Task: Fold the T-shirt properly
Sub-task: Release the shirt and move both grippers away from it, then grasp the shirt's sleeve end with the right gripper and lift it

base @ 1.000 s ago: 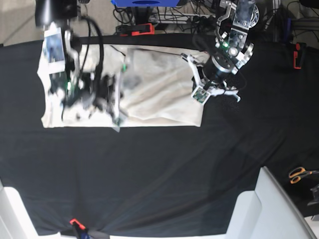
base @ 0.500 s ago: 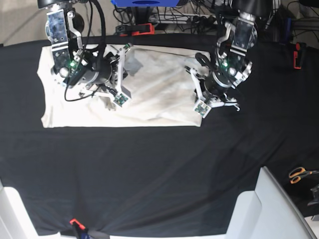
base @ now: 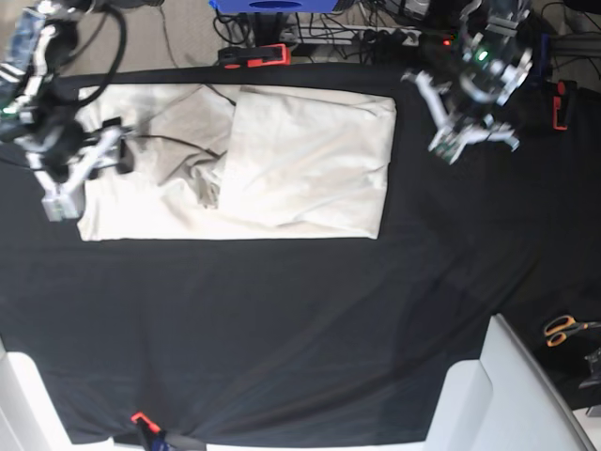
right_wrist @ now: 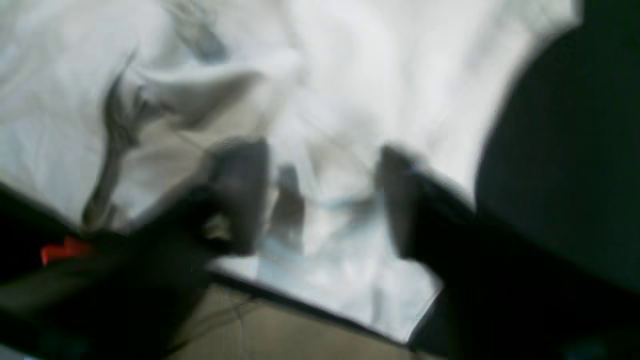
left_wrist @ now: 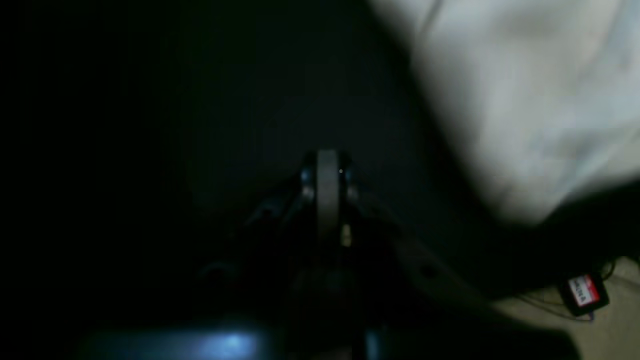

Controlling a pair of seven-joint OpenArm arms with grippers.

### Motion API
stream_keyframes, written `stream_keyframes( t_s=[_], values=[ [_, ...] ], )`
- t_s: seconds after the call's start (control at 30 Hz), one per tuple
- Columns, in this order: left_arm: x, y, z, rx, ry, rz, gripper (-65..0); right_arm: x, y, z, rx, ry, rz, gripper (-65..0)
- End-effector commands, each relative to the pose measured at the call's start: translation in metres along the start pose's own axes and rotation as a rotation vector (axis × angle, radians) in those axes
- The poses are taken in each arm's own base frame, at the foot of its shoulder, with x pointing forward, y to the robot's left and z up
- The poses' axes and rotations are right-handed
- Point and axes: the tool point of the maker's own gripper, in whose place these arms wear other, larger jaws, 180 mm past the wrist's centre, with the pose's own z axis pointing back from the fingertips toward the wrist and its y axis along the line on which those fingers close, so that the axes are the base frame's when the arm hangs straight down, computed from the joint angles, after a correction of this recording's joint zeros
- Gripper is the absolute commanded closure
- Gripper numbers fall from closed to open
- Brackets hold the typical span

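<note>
Now both hands are off the T-shirt (base: 310, 164), right hand (right_wrist: 320, 200) spread.

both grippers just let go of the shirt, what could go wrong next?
1. The sleeve flap on the T-shirt lies bunched and wrinkled, so another fold over it may trap creases.
2. The right gripper hovers open right over the fabric and could snag it.
3. The left gripper is shut over the black cloth; it must reopen before regrasping.

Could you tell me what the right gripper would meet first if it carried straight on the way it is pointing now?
Most likely the T-shirt: in the wrist view the right gripper has its jaws apart, with pale fabric filling the space ahead. The view is blurred, so depth is uncertain.
</note>
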Motion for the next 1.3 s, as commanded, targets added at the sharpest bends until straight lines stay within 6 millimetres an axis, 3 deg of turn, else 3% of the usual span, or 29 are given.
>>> stream_keyframes(
  t_s=[0.0, 0.07, 0.1, 0.3, 0.47, 0.57, 0.77, 0.87, 0.97, 1.13, 1.27],
  values=[
    [0.003, 0.008, 0.007, 0.022, -0.047, 0.003, 0.0, 0.008, -0.017, 0.007, -0.012, -0.036, -0.033, -47.9],
    [-0.012, 0.008, 0.017, 0.028, -0.044, 0.013, 0.0, 0.003, -0.034, 0.010, 0.010, -0.069, -0.146, -57.9],
    [-0.019, 0.007, 0.021, 0.028, -0.037, 0.017, 0.0, -0.001, -0.041, 0.010, 0.024, -0.081, -0.197, -59.4],
    [-0.047, 0.005, 0.032, 0.026, -0.004, 0.034, 0.0, -0.022, -0.085, -0.006, 0.054, -0.052, -0.382, -57.6],
    [-0.060, -0.004, 0.031, 0.009, 0.012, 0.052, 0.0, -0.040, -0.104, -0.019, 0.062, -0.028, -0.488, -57.8],
    [-0.060, -0.006, 0.030, 0.002, 0.015, 0.053, 0.0, -0.045, -0.091, -0.027, 0.091, 0.016, -0.467, -57.8],
    [-0.052, -0.003, 0.026, 0.009, -0.004, 0.053, 0.0, -0.051, -0.024, -0.047, 0.225, 0.074, -0.370, -57.6],
    [-0.051, -0.002, 0.025, 0.011, -0.005, 0.053, 0.0, -0.051, -0.010, -0.050, 0.253, 0.082, -0.345, -57.3],
    [-0.051, -0.002, 0.025, 0.011, -0.005, 0.053, 0.0, -0.054, -0.005, -0.051, 0.261, 0.094, -0.342, -49.7],
    [-0.052, -0.002, 0.025, 0.011, -0.004, 0.054, 0.0, -0.056, 0.006, -0.056, 0.285, 0.118, -0.308, -28.4],
    [-0.051, -0.004, 0.024, 0.010, -0.005, 0.061, 0.0, -0.049, 0.003, -0.056, 0.280, 0.105, -0.301, -4.5]
  ],
)
